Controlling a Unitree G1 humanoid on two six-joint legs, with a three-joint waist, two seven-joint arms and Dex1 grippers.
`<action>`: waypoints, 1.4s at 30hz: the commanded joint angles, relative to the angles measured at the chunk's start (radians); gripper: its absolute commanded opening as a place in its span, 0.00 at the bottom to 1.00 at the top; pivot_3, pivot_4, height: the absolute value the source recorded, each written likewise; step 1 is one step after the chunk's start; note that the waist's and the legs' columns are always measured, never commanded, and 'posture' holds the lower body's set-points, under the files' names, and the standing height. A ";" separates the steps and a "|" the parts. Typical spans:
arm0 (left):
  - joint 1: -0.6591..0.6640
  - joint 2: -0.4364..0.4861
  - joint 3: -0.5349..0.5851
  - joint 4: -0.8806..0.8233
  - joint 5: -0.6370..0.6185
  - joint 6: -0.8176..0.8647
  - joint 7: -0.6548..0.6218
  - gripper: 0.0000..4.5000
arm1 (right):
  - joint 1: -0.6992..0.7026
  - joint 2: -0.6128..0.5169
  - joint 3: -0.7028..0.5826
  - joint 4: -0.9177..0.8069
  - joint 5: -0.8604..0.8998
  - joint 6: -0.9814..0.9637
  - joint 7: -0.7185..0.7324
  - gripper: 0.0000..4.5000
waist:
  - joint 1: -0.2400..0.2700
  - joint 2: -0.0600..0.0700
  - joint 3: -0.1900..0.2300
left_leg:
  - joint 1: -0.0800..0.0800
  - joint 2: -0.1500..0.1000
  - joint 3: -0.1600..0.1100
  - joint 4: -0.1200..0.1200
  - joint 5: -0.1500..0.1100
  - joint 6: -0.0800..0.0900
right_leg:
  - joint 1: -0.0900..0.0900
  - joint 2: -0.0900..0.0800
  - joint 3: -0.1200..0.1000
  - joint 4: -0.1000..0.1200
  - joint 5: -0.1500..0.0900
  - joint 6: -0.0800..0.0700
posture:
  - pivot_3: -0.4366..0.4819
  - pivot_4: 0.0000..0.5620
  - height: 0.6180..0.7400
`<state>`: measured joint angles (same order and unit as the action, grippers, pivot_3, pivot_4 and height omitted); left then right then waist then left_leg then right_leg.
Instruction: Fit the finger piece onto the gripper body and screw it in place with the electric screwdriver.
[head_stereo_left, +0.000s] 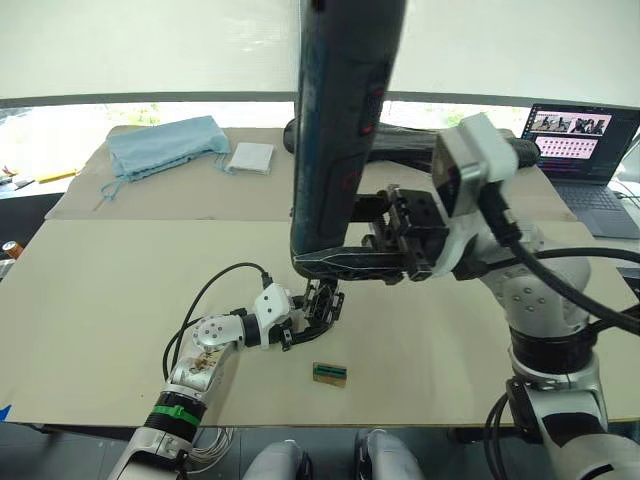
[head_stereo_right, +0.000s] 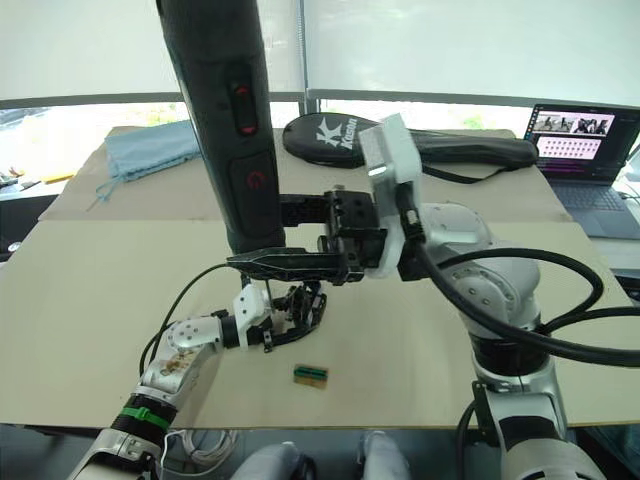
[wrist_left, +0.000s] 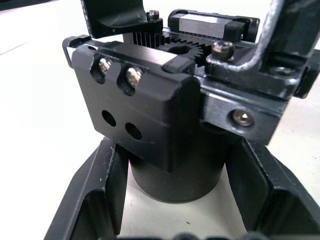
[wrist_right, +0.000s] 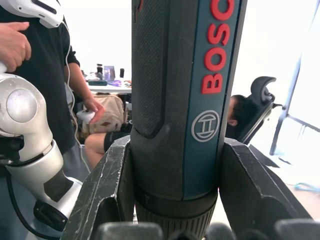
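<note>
My right gripper (head_stereo_left: 322, 262) is shut on the electric screwdriver (head_stereo_left: 340, 130), a thick black tool held upright over the table, with red lettering (wrist_right: 216, 47). Its thin metal bit (wrist_left: 272, 35) is still above the gripper body (head_stereo_left: 322, 300). That small black mechanism with a round base (wrist_left: 175, 175) stands on the table with my left gripper (head_stereo_left: 312, 318) shut around it, fingers (wrist_left: 95, 200) on both sides. A black part (wrist_left: 115, 15) rises from the body's top; whether it is the finger piece I cannot tell.
A small green-and-tan box (head_stereo_left: 329, 373) lies near the table's front edge. At the back lie a blue cloth (head_stereo_left: 165, 145), a white folded cloth (head_stereo_left: 250, 157) and a black racket bag (head_stereo_right: 430, 140). A laptop (head_stereo_left: 580, 140) stands far right. People (wrist_right: 35, 75) are beyond the table.
</note>
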<state>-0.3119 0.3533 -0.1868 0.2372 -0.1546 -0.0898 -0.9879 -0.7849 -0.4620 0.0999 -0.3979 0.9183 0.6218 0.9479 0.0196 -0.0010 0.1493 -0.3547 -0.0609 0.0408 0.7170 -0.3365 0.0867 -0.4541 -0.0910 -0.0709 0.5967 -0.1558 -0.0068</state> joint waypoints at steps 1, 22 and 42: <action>0.016 0.006 -0.023 0.037 0.025 0.016 0.004 0.51 | -0.041 0.023 0.017 0.016 -0.079 -0.045 -0.010 0.43 | 0.000 0.000 0.000 | 0.000 0.000 0.000 0.000 0.000 0.000 | 0.000 0.000 0.000 0.000 0.000 0.000 | 0.48 0.27 1.00; 0.031 0.013 -0.024 0.020 0.015 0.036 0.000 0.51 | 0.029 0.088 0.083 0.077 -0.295 -0.142 0.068 0.43 | -0.008 0.000 0.000 | 0.000 -0.001 0.000 0.000 0.001 -0.001 | 0.000 0.001 -0.002 0.000 0.000 0.000 | 0.48 0.27 1.00; 0.032 0.014 -0.027 0.019 0.013 0.046 -0.006 0.51 | -0.012 0.073 0.087 0.077 -0.311 -0.104 0.082 0.43 | -0.009 0.000 0.000 | 0.001 -0.001 0.000 0.000 0.001 -0.002 | 0.001 0.001 -0.004 0.000 0.000 0.000 | 0.48 0.27 1.00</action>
<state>-0.3025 0.3585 -0.1889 0.2283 -0.1597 -0.0815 -0.9933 -0.7660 -0.3929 0.2019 -0.2929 0.6012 0.5309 1.0258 0.0109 -0.0008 0.1493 -0.3538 -0.0617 0.0409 0.7170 -0.3355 0.0847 -0.4535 -0.0896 -0.0749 0.5969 -0.1558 -0.0068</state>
